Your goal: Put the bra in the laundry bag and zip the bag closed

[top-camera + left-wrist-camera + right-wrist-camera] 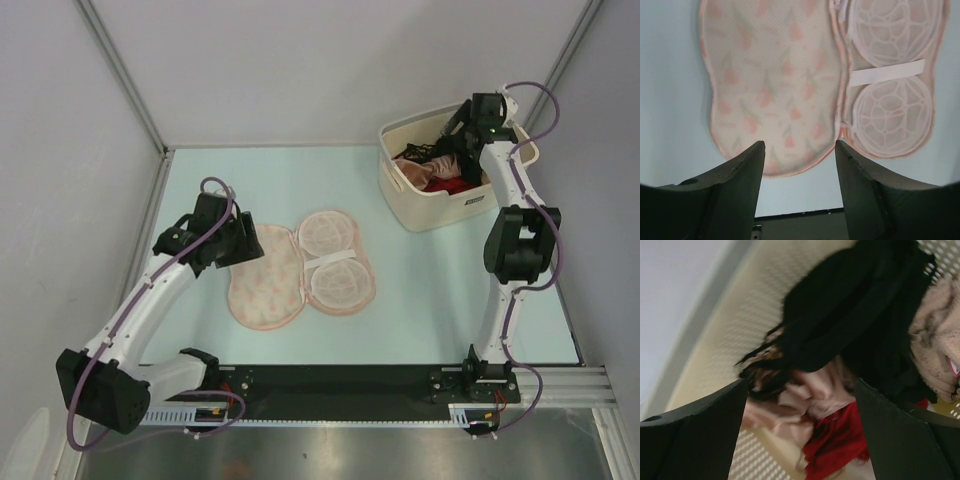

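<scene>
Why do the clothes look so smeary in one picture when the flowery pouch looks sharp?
Right wrist view: probably moving fast, so the black garments and pale pink cloth in the cream perforated plastic basket blur. Left wrist view: the peach flower-print laundry pouch is fairly sharp; the left gripper's dark fingers look soft. Top view: even light, faint shadows.

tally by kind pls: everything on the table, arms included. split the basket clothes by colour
Robot arms, claws open: 2 (left claw, right claw)
Peach printed clamshell laundry pouch, lying open: 1
Cream perforated plastic basket: 1
Clothing colours in basket, pieces per colour unclear: 4 (black fabric, pink satin, beige lace, red lace)
Total: 8
</scene>
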### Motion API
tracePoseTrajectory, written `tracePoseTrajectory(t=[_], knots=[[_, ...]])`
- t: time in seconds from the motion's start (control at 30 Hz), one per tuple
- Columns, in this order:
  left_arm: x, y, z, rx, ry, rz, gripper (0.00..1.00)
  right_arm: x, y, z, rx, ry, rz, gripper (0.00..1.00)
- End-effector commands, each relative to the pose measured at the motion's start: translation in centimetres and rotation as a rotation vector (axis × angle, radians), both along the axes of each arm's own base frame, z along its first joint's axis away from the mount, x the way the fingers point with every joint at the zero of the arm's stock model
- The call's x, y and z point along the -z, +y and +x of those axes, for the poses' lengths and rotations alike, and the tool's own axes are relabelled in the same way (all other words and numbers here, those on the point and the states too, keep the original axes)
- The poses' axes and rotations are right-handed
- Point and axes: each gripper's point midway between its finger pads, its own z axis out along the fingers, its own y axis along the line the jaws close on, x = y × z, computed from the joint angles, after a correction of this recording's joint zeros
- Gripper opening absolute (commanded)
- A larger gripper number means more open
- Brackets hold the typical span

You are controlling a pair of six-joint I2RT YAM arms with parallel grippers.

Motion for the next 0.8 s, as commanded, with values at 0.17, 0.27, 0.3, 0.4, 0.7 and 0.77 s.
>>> tracePoseTrajectory(t=[0.17, 0.27, 0.3, 0.4, 0.7, 0.77], knots=[[-2.5, -2.6, 3.1, 0.133, -0.098, -0.052, 0.63, 2.7, -4.3, 4.0, 0.149, -0.085, 0.086, 0.79], [-2.4, -2.8, 3.4, 0.144, -0.092, -0.051, 0.63, 2.5, -4.2, 5.7, 0.121, -0.132, 0.076, 0.71], [-2.6, -2.8, 3.5, 0.147, -0.096, -0.050, 0.63, 2.4, -4.2, 6.1, 0.121, -0.142, 0.080, 0.69], [-2.7, -2.8, 3.7, 0.151, -0.103, -0.042, 0.63, 2.7, -3.8, 6.8, 0.121, -0.147, 0.110, 0.60], [-2.8, -2.6, 4.2, 0.163, -0.105, -0.018, 0.63, 0.6, -4.0, 8.1, 0.102, -0.203, 0.149, 0.00], [-2.8, -2.8, 4.4, 0.169, -0.099, -0.019, 0.63, -1.4, -3.6, 8.0, 0.094, -0.214, 0.179, 0.00]])
